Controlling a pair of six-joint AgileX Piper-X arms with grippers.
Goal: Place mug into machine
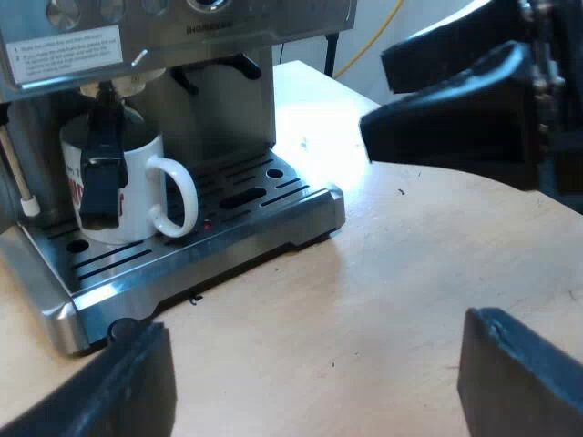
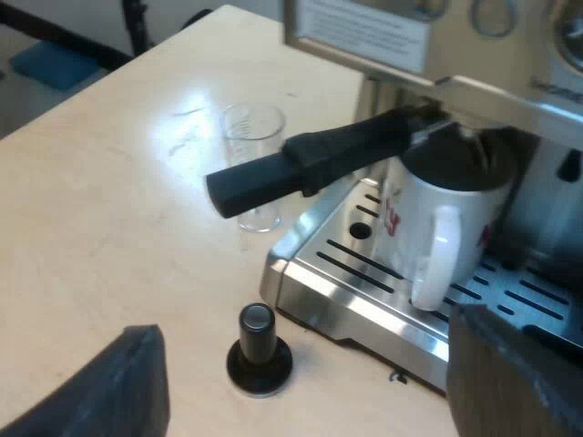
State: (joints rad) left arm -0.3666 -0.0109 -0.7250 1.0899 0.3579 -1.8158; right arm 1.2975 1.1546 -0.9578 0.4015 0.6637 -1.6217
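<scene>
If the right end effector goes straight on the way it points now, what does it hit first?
Probably the tamper standing on the table, just ahead of the right end effector and between its open fingers. Behind it comes the machine's drip tray. Depth is hard to judge.

- One machine (image 1: 273, 223).
- One mug (image 1: 137, 187), on the machine's tray.
- One handle (image 2: 310, 164), at the machine's front.
- One tamper (image 2: 259, 350), near the machine.
- One glass (image 2: 253, 137), beside the machine.
</scene>
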